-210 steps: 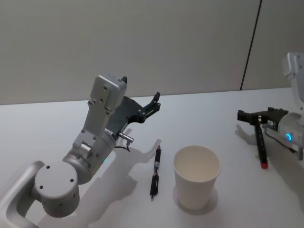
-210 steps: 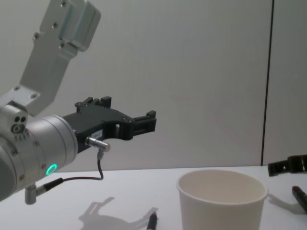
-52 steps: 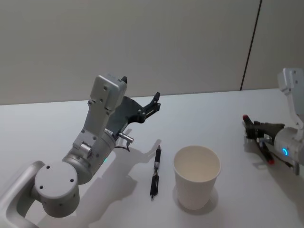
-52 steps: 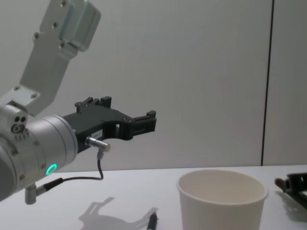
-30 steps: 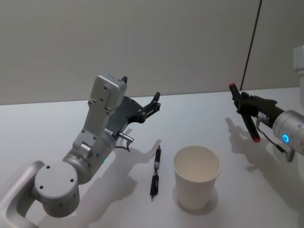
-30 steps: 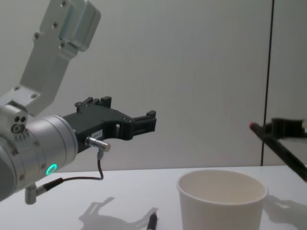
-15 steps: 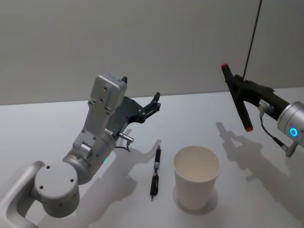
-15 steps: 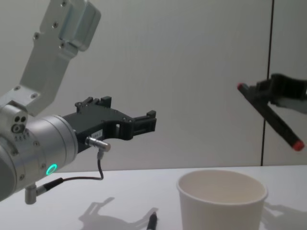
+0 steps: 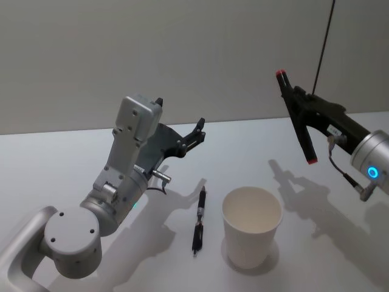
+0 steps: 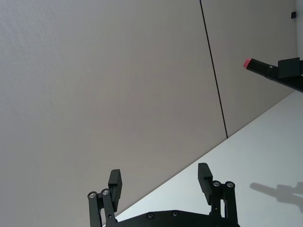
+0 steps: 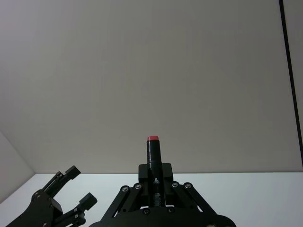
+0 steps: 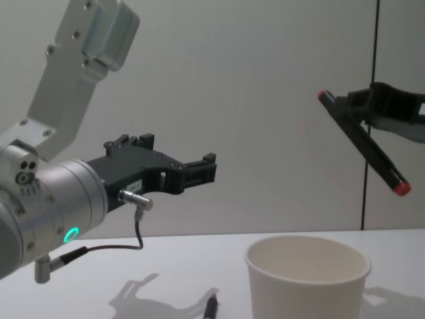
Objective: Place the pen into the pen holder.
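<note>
Change since earlier: right gripper has lifted off the table's right side and carried its pen up and leftward toward the cup; left arm, cup and lying pen are unchanged.
Right gripper: in the air to the right of the cup, fingers pinched on the barrel of the held pen; the right wrist view shows the barrel clamped between them.
Held pen: black with a red tip at each end, tilted, upper end leaning toward the robot's left. In the chest view its lower tip hangs higher than the cup rim and off to the cup's right, apart from it.
Pen holder: off-white paper cup, upright on the white table, near the front centre.
Contents: head view looks down onto bare pale inner wall and bottom.
Second pen: dark, lying flat on the table just left of the cup, not touching it.
Left gripper: parked, raised above the table's left side, fingers spread with nothing between them.
Count: two pens, one cup, two grippers.
</note>
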`<action>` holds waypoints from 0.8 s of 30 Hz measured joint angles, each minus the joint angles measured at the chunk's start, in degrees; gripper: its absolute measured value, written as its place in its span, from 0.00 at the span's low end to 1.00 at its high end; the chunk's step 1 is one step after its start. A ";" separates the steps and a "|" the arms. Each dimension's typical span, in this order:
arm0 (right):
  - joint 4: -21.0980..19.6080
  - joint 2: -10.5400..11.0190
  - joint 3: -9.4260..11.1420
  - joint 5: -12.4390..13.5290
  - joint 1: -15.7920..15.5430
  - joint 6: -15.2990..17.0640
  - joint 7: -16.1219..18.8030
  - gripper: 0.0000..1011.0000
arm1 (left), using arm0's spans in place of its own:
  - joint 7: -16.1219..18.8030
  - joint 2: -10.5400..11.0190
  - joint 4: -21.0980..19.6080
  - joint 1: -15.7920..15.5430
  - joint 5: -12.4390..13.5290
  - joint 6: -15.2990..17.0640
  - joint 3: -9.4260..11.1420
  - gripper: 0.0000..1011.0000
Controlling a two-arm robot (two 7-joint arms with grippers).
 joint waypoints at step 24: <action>4.02 0.28 -4.84 -21.51 -1.59 -19.25 8.07 0.16 | 0.00 0.00 0.00 0.00 0.00 0.00 0.00 0.99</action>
